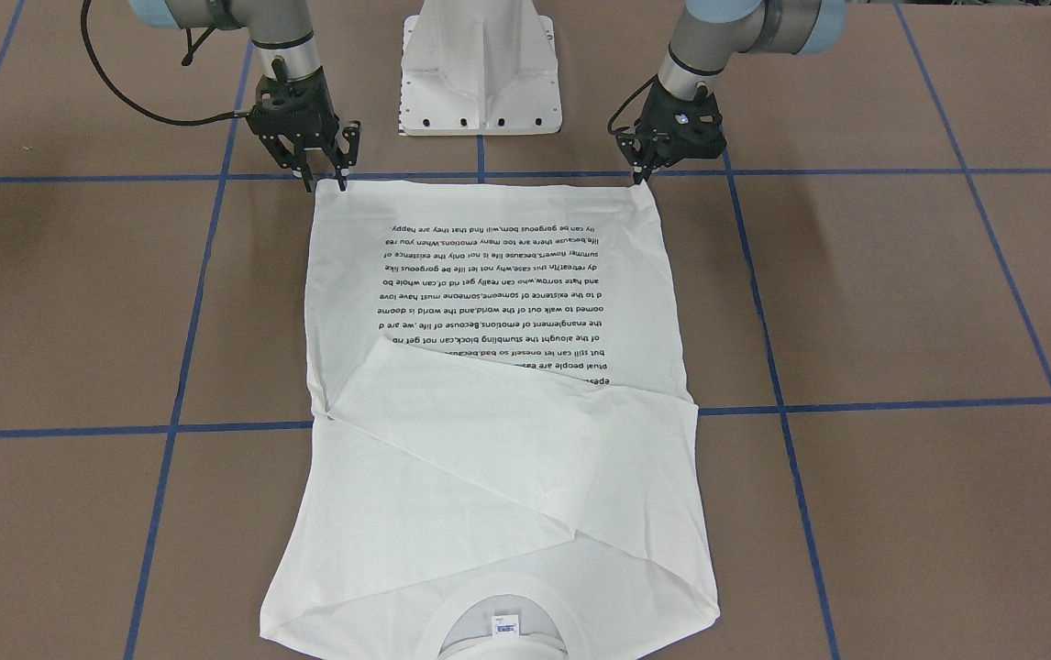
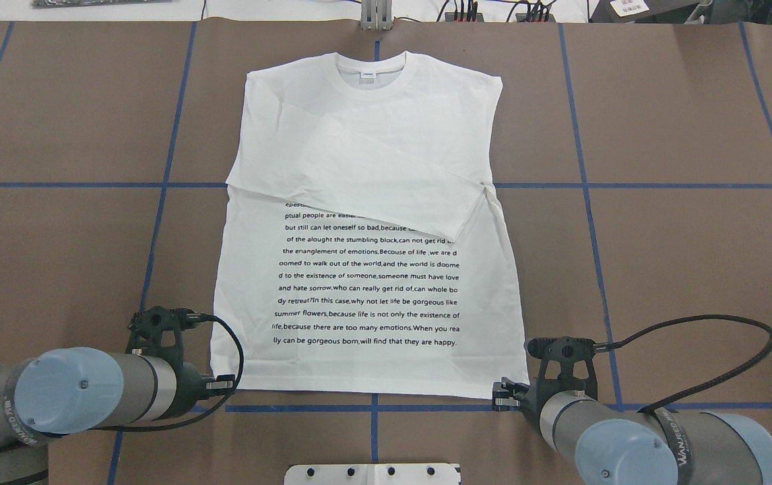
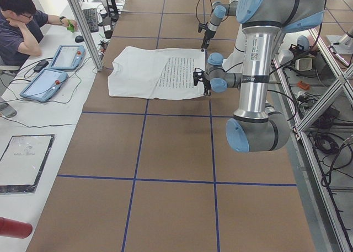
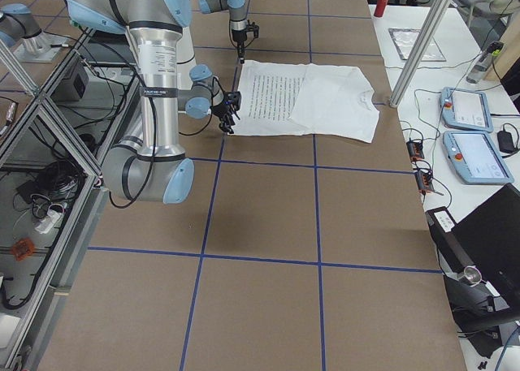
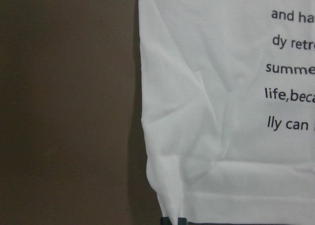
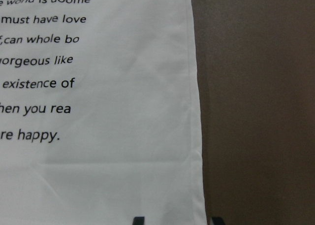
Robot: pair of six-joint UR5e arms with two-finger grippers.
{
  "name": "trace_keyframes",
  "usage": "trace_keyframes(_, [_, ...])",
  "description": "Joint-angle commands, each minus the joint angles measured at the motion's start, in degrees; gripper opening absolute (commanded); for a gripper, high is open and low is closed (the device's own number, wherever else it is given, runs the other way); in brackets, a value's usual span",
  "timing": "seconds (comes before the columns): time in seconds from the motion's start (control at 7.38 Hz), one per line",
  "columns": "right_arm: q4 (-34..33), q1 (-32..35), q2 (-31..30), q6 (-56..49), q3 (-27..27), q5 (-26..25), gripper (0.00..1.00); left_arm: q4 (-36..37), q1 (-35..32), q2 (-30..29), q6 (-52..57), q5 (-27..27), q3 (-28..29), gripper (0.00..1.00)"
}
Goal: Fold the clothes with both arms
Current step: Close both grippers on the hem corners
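Observation:
The white long-sleeved shirt (image 2: 372,283) lies flat on the brown table, printed text up, neckline (image 2: 369,67) at the far side and sleeves folded across the chest. My left gripper (image 1: 643,176) is at the left corner of the near hem. In the left wrist view its dark fingertips (image 5: 174,221) sit together on the hem, shut on the shirt (image 5: 221,136). My right gripper (image 1: 328,179) is at the right hem corner. In the right wrist view its fingertips (image 6: 139,220) stand apart, either side of the shirt's edge (image 6: 197,136), open.
The white pedestal base (image 1: 480,73) stands just behind the hem, between the arms. Blue tape lines (image 2: 588,185) grid the table. An operator (image 3: 16,26) sits past the far edge by two tablets (image 3: 49,81). Frame posts (image 4: 422,42) stand there.

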Motion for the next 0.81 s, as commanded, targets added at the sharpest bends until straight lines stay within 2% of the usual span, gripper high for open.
trace_keyframes(0.0, [-0.1,-0.4,-0.1,0.0,-0.5,-0.3,0.52,0.0,0.0,0.0,0.0,0.0,-0.1,0.00])
trace_keyframes(0.14, [-0.1,-0.5,-0.1,0.0,-0.5,-0.3,0.46,0.0,0.0,0.0,0.0,0.0,-0.2,0.00])
trace_keyframes(0.27, [-0.1,-0.5,0.0,0.0,-0.5,-0.3,0.36,0.0,-0.1,0.0,0.0,0.1,-0.5,0.00])
trace_keyframes(0.54, [-0.1,-0.5,-0.1,0.0,-0.5,-0.6,0.00,0.0,-0.1,0.0,0.0,0.1,-0.6,0.00])
trace_keyframes(0.68, [-0.2,-0.5,-0.1,0.0,-0.5,-1.3,0.00,0.1,-0.1,0.1,0.0,0.1,-1.2,0.00])
